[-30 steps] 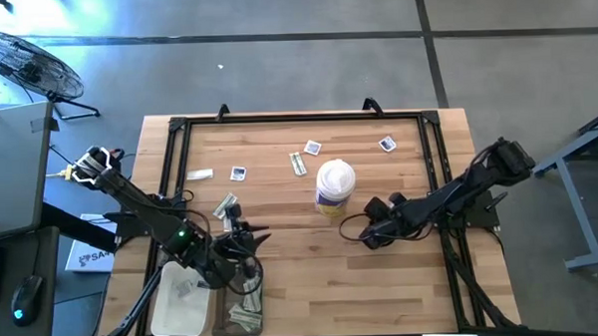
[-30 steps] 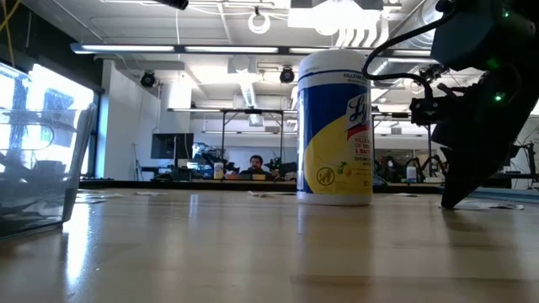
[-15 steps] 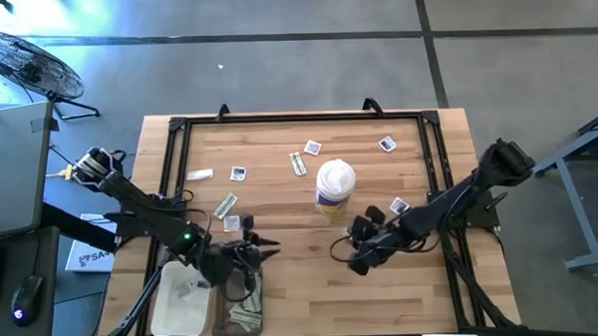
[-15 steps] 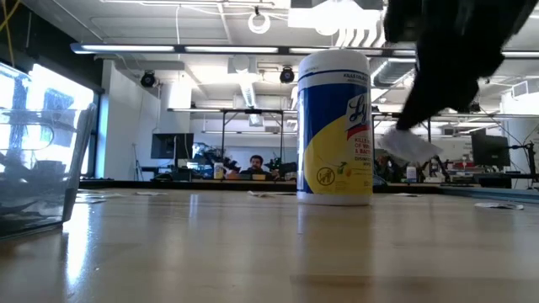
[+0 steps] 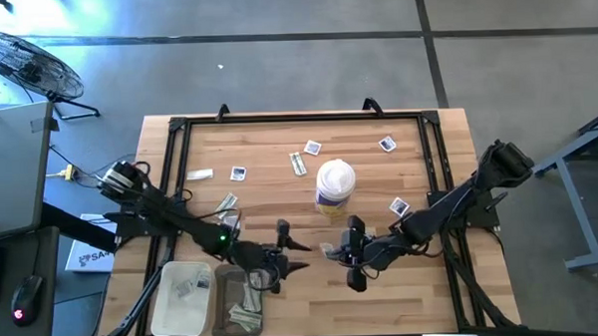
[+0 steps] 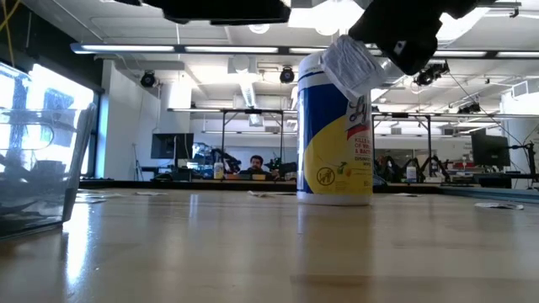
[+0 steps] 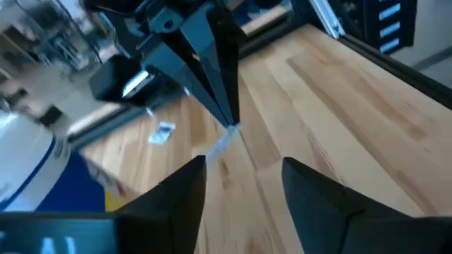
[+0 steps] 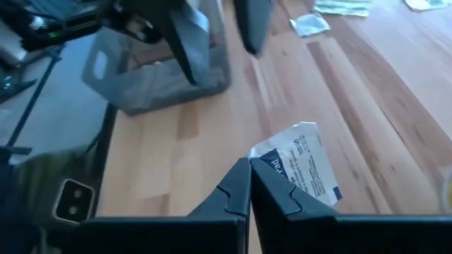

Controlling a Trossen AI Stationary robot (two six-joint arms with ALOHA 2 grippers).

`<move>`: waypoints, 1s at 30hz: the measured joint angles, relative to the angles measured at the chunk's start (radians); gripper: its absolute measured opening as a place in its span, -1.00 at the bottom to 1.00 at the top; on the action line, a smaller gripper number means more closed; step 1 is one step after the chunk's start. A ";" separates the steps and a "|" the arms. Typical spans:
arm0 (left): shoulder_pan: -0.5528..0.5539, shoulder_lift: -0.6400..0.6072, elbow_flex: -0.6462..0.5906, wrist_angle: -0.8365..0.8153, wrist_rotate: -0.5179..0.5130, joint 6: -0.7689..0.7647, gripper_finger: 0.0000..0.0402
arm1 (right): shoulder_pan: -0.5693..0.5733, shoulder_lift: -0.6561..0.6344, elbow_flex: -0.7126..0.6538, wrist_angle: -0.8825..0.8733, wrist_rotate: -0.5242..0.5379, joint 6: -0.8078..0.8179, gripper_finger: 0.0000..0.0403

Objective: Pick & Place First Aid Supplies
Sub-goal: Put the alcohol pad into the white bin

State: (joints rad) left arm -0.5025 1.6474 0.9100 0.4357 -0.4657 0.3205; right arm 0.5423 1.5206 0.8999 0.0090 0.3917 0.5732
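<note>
1. The light wooden slatted table with a black frame (image 5: pixel 313 297) fills the centre of the high view
2. The two dark arms reach in from the left and right edges and meet low in the middle of the frame
3. The white-lidded cylindrical canister with a blue and yellow label (image 5: pixel 335 187) stands upright just above centre
4. A white rectangular tray (image 5: pixel 174 304) and a clear plastic bin (image 5: pixel 229 305) sit side by side at the lower left, each with packets inside
5. The left gripper (image 5: pixel 294 250) hovers just right of the bin, its fingers (image 7: pixel 176 197) spread wide with nothing between them
6. The right gripper (image 5: pixel 334 253) faces it, close by, fingertips pinched tight on a square white packet with blue print (image 8: pixel 300 166); in the low view that packet hangs in the air in front of the canister's top
7. Other small flat packets lie loose along the upper part of the table, a square one (image 5: pixel 386 143) at the upper right, a narrow pale green strip (image 5: pixel 224 205) at the left
</note>
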 joint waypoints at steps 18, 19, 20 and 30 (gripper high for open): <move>0.078 0.201 0.136 0.089 0.161 0.042 -0.04 | 0.011 0.013 0.000 0.036 0.019 -0.058 -0.99; 0.079 0.211 0.142 0.089 0.156 0.042 -0.04 | 0.011 0.013 0.000 0.040 0.019 -0.058 -0.99; 0.084 0.220 0.146 0.087 0.140 0.042 -0.04 | 0.010 0.013 0.000 0.042 0.019 -0.058 -0.99; 0.084 0.222 0.151 0.083 0.102 0.042 -0.29 | 0.010 0.013 0.000 0.040 0.021 -0.058 -0.99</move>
State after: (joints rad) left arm -0.4189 1.8690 1.0611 0.5183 -0.3635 0.3630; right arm 0.5526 1.5333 0.9001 0.0490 0.4126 0.5148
